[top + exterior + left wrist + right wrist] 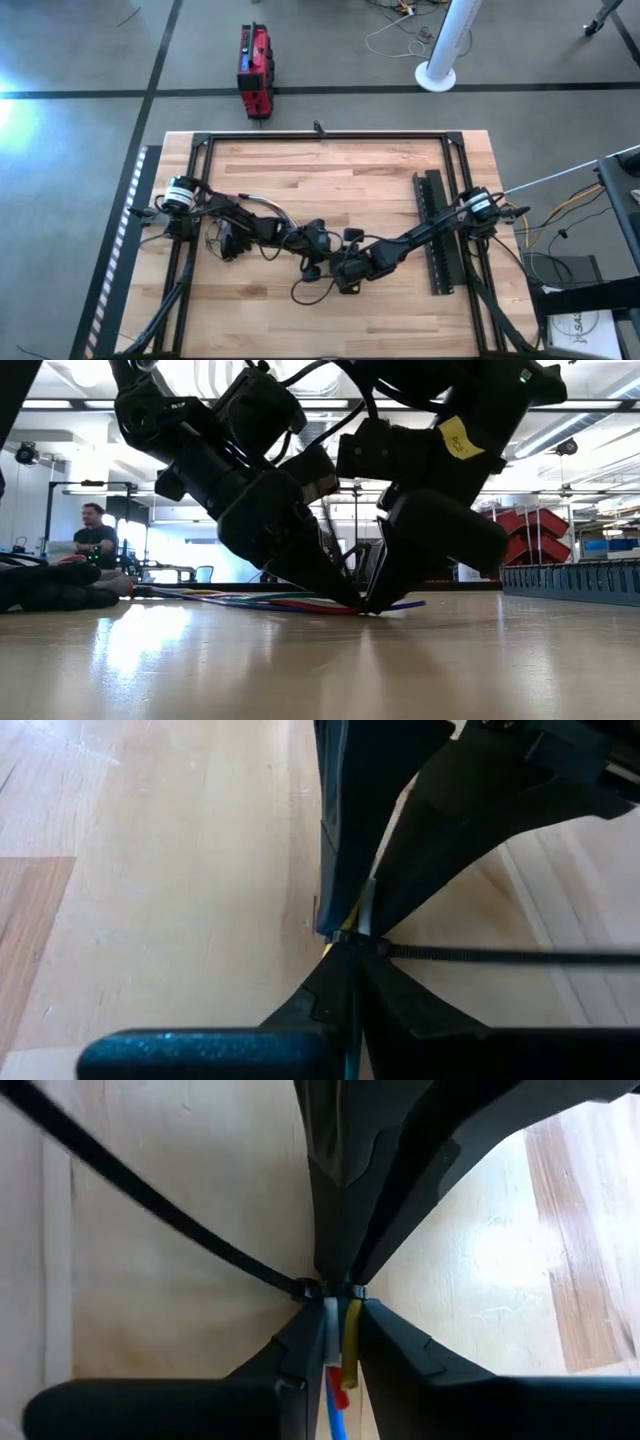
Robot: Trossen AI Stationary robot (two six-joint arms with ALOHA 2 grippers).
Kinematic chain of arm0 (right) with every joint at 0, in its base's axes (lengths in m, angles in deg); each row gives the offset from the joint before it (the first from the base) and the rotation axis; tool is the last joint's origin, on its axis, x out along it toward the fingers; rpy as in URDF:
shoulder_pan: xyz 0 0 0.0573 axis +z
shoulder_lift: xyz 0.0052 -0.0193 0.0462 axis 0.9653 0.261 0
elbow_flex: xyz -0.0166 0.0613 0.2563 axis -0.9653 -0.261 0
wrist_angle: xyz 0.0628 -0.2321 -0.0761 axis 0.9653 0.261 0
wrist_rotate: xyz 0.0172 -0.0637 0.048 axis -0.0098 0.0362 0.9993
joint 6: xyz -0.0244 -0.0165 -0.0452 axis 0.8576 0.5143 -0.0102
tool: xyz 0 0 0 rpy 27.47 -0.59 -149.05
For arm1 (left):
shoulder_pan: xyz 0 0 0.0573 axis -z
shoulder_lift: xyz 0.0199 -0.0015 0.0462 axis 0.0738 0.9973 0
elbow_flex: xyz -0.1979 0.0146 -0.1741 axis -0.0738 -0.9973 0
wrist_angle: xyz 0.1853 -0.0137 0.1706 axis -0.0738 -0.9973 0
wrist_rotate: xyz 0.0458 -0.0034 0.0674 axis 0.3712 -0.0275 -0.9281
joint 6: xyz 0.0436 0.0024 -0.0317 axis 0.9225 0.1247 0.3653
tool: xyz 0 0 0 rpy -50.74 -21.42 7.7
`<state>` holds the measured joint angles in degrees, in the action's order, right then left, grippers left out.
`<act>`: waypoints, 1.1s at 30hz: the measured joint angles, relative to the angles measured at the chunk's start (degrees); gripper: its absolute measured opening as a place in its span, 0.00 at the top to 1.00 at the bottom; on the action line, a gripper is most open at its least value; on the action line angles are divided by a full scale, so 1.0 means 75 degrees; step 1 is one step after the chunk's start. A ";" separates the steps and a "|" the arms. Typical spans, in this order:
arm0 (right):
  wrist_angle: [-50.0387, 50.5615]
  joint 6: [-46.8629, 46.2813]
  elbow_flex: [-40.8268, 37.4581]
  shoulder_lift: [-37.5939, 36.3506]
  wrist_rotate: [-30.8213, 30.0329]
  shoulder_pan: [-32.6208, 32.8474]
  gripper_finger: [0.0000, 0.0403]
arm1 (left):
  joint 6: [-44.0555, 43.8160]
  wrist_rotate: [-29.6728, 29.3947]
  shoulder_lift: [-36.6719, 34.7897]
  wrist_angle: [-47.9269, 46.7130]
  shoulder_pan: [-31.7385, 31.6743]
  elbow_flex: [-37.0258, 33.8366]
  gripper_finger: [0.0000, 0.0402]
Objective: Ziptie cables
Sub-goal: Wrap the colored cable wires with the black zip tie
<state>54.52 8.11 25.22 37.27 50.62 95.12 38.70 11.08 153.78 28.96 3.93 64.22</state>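
— What else is on the tabletop [330,165] besides the arms?

— A long black perforated bar [437,235] lies down the right side, under the right arm's forearm. It's well apart from where the two end effectors meet. Off the tabletop, a red box [255,70] sits on the floor beyond the far edge, with a white post [445,45] farther right. From table height I can also see a person [95,530] seated far back in the room.

— What blocks the view of the work?

— The arms themselves. From above, both wrists crowd together near the front centre and hide the pinch point, though part of the cables still shows beside the left arm. Low down, the dark bodies fill most of the view, and only the tips reach the wood.

— So where are the cables?

— The cables [240,601] lie flat on the wood. In the low view they run from the left toward the meeting point, with blue, green and red strands side by side and a blue end poking out just past the tips.

— And the grippers?

— The left end effector [352,942] is closed, tip to tip with the other, pinching at the ziptie [500,954]. That thin black strip runs straight away from the pinch. The right end effector [338,1292] is clamped on the cables [349,1342], with a yellow wire and a blue one between its fingers. The ziptie [150,1190] leaves that joint slantwise across the wood.
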 joint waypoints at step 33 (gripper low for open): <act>-0.0290 -0.0615 -0.0326 -0.0159 0.0371 -0.0006 0.76 | 0.1125 0.0122 0.0008 -0.0020 0.0054 -0.0012 1.00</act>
<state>52.35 3.49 22.78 36.08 53.41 95.08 47.13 12.00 153.84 28.80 4.33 64.14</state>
